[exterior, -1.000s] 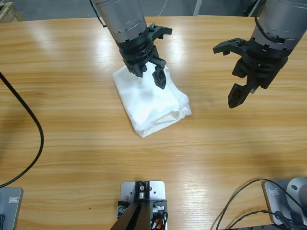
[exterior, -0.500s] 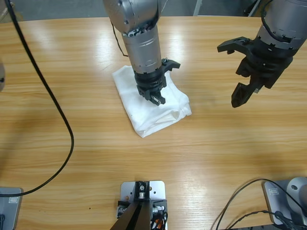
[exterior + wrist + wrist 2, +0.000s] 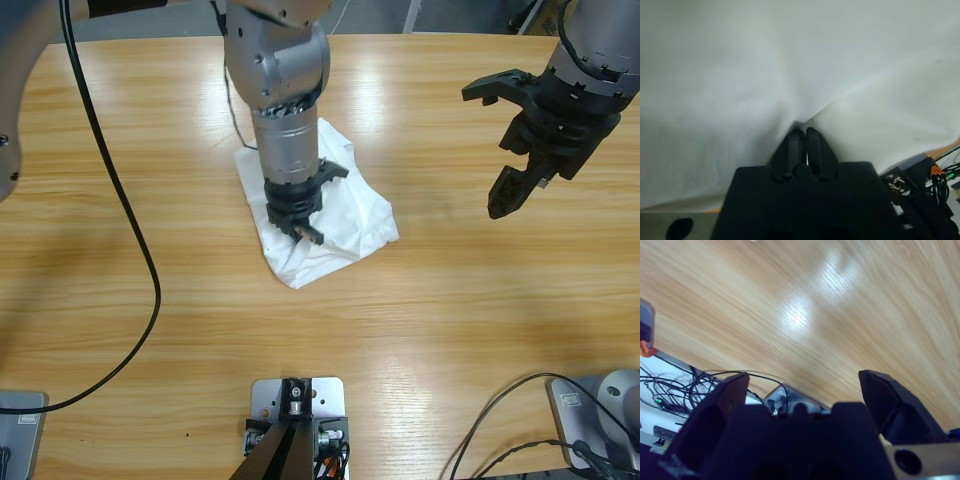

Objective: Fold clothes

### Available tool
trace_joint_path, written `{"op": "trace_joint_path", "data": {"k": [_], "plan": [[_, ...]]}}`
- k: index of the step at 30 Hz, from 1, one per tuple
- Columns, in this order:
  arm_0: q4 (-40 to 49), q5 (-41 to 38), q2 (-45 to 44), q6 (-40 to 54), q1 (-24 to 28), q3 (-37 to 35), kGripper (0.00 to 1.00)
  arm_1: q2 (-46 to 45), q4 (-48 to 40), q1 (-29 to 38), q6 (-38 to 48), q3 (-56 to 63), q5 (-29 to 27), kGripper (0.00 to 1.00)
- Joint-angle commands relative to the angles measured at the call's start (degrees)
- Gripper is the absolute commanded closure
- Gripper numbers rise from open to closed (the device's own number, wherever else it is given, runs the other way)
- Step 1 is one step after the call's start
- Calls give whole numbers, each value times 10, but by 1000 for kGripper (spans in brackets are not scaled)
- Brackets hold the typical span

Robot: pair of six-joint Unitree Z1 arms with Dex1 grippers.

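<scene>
A: Where's the shirt rn?

B: I've got the folded white cotton T-shirt [image 3: 325, 215] lying as a rumpled bundle on the long light-brown wooden table [image 3: 470, 300], just left of centre in the high view, a bit above the middle. Wrinkles run twd its lower edge.

A: And the left arm?

B: The silver-grey left arm comes down from the top of the frame, left of centre, and its black two-jaw left gripper [image 3: 297, 222] is pressed into the lower-left part of the bundle. In the left wrist view the jaws are pinched together w/ white cloth [image 3: 740, 75] bunched right at the tips [image 3: 801, 134], fabric creasing inward to that spot. So I read it as clamped on the shirt. Cloth fills nearly the whole wrist frame; a strip of rig electronics shows at lower right.

A: Right side?

B: Black right gripper [image 3: 512, 135] hangs at the upper right of the high view, well apart from the shirt, over bare wood. Jaws spread wide, nothing betw them. Right wrist view [image 3: 805, 390] shows both jaws far apart over wood grain w/ a glare patch, cables at lower left.

A: Anything else on the table?

B: A black cable [image 3: 135, 235] loops across the left side of the frame. More dark cables [image 3: 510, 420] at lower right.
</scene>
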Motion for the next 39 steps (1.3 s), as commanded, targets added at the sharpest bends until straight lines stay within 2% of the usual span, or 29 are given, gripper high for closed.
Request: {"op": "trace_joint_path", "data": {"k": [1, 5, 7, 9, 11, 14, 16, 18, 20, 21, 22, 24, 26, 28, 32, 39], "plan": [[-70, 9, -57, -17, 0, 151, 1000, -9, -7, -7, -7, 23, 10, 115], [-80, 8, -87, -15, -3, 115, 1000, -10, -8, -7, -7, 25, 11, 115], [-79, 5, -90, -14, -20, 87, 670, -10, -8, -7, -7, 25, 13, 115], [-79, -4, -88, -16, -37, 64, 390, -11, -9, -7, -7, 27, 13, 115], [-79, -12, -79, -19, -55, 46, 356, -12, -11, -7, -7, 29, 13, 115], [-79, -23, -60, -24, -79, 33, 405, -11, -11, -7, -7, 29, 13, 115], [-79, -28, -43, -27, -89, 31, 509, -12, -11, -7, -7, 30, 13, 115], [-79, -27, -29, -29, -90, 29, 510, -13, -11, -7, -7, 32, 13, 115], [-78, -18, -33, -30, -83, 22, 544, -16, -11, -7, -8, 35, 13, 115], [-78, -9, -41, -33, -76, 18, 636, -16, -11, -7, -8, 37, 13, 115], [-77, 4, -52, -38, -68, 17, 675, -16, -12, -7, -8, 37, 13, 115], [-78, 30, -71, -41, -49, 17, 680, -15, -12, -7, -8, 37, 14, 115], [-79, 41, -78, -42, -30, 16, 762, -14, -12, -7, -8, 38, 14, 115], [-79, 32, -68, -44, -22, 0, 992, -14, -12, -7, -8, 40, 14, 115], [-79, 8, -32, -56, -40, -21, 1000, -13, -12, -7, -8, 40, 14, 115], [-78, 6, -20, -76, -79, -32, 1000, -8, -12, -7, -8, 41, 14, 115]]}}
